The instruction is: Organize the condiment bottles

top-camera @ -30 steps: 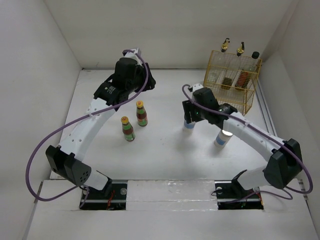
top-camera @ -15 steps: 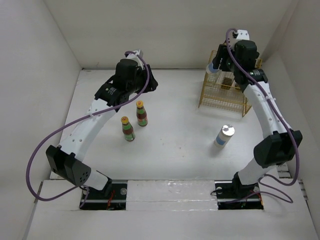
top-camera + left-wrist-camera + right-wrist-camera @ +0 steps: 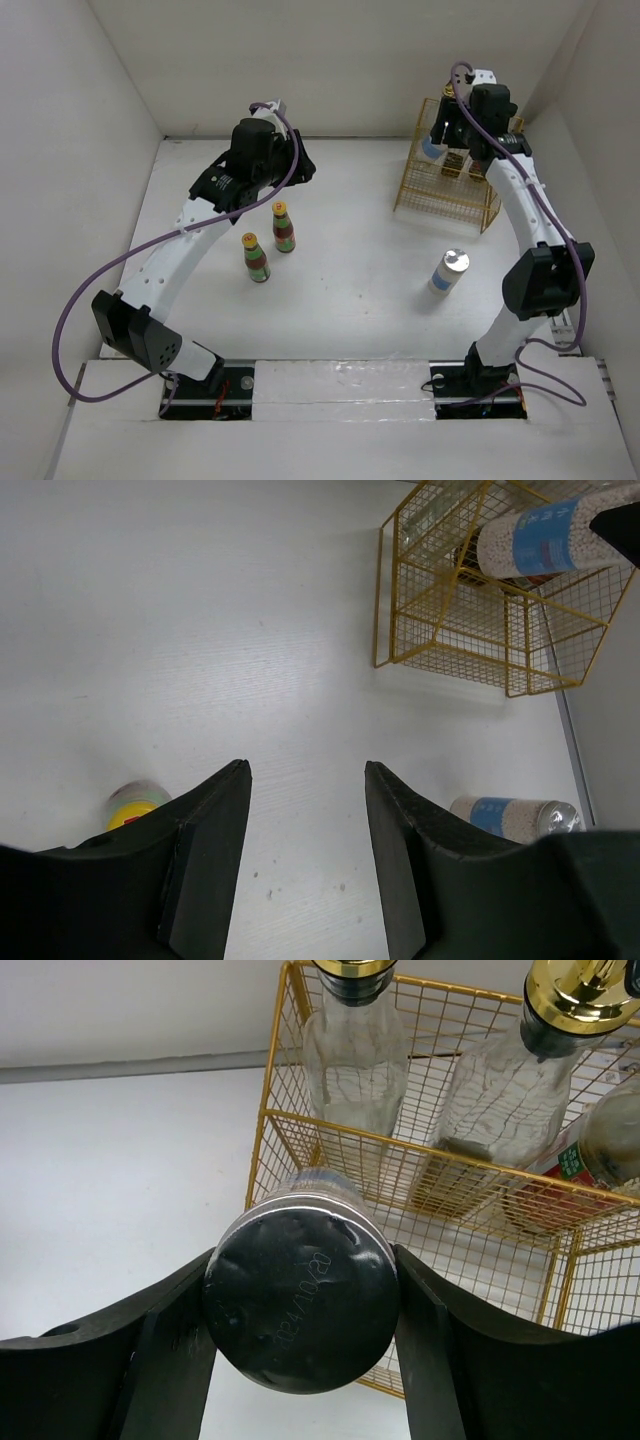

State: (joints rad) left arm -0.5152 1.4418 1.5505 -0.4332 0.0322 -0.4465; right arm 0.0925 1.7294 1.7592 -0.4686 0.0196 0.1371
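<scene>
Right gripper [image 3: 300, 1290]: its fingers were clamped on either side of a white, blue-banded shaker [image 3: 540, 538], seen lid-first from the wrist.
Held shaker: it was tipped well off upright and hung at the left end of the gold wire basket [image 3: 445, 190], above the rim rather than inside.
Reason for the height: probably so that the shaker cleared the wire rim before going down.
Basket contents: two clear glass bottles with gold pourers [image 3: 355, 1050] [image 3: 510, 1070] stood upright along the back. This left the front row free, which I judged to be the target.
Left gripper [image 3: 305, 780]: the fingers were apart and held nothing. It hovered over the table [image 3: 350, 200], well apart from the basket.
Waiting: two yellow-capped sauce bottles [image 3: 283, 228] [image 3: 256, 258] stood near each other under the left arm. A second shaker [image 3: 449, 272] stood alone on the right.
Progress: roughly half done by my estimate.
Risk: the tilted shaker could catch the rim or knock the nearest glass bottle.
</scene>
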